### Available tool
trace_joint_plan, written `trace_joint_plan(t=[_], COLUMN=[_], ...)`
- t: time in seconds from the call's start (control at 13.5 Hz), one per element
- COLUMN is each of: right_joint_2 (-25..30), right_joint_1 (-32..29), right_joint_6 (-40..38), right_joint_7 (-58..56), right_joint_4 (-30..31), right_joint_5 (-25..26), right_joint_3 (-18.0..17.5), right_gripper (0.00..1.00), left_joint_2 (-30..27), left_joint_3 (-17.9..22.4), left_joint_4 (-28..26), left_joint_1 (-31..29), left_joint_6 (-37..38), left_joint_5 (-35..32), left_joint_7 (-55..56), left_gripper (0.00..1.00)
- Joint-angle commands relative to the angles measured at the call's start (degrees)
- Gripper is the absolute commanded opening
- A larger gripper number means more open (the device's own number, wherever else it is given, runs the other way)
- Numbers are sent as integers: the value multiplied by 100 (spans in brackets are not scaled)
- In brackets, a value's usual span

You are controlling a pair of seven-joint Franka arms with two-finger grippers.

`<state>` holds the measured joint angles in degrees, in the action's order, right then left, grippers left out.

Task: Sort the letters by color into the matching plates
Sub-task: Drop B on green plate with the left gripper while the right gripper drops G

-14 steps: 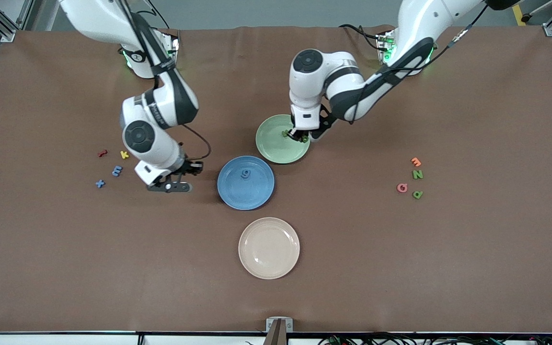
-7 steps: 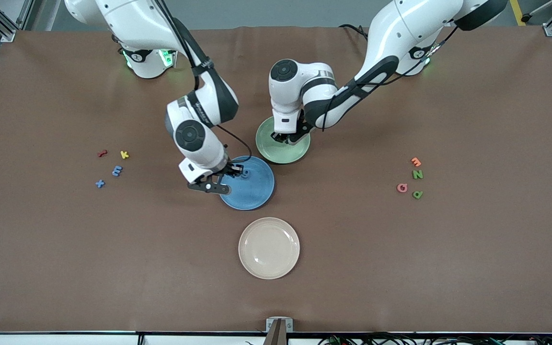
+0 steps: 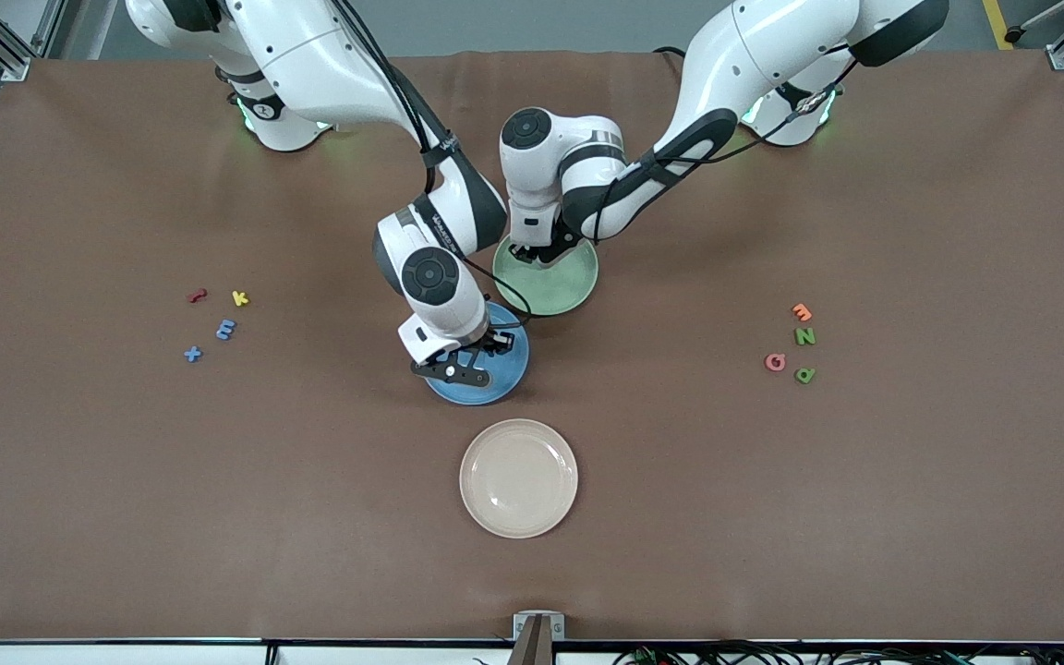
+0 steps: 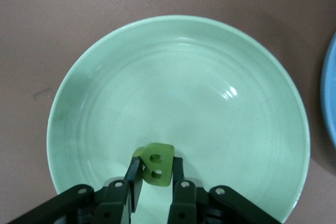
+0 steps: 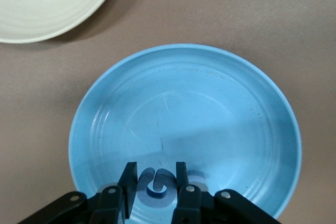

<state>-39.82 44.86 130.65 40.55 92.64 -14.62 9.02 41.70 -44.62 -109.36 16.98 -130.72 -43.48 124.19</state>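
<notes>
I'm clamping a green letter (image 4: 156, 164) in my left gripper (image 4: 155, 182) over the green plate (image 4: 105, 77); right gripper (image 5: 156, 188) is pinching a blue letter (image 5: 157, 182) over the blue plate (image 5: 220, 103); risk: foam sticking to a pad on release, or bouncing off the rim.
</notes>
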Motion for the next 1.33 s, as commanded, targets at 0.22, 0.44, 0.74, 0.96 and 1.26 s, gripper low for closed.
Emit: trace_joint_plan(t=[0.22,0.44,0.74,0.96,1.26], right_joint_2=[-263,-263,-281,-176,420], right_joint_1=[145,189,207,146,-239], right_joint_6=[57,66,92,-4,-1075], right_joint_7=[76,84,76,-20,-126], right_joint_4=[-229,-238,-238,-247,-142], right_joint_5=[-137,-137,-137,-111,-58], right_joint_3=[65,65,65,82,126], right_gripper=[24,26,95,99,99], left_joint_2=[4,-4,-101,-285,-575], left_joint_3=[32,32,23,6,-195], left_joint_4=[-33,-24,-33,-41,-173], left_joint_1=[60,60,-54,-124,-535], left_joint_6=[46,46,64,484,942], left_joint_5=[-56,-38,-47,-38,-12], left_joint_7=[193,184,149,88,44], left_gripper=[3,81,100,100,100])
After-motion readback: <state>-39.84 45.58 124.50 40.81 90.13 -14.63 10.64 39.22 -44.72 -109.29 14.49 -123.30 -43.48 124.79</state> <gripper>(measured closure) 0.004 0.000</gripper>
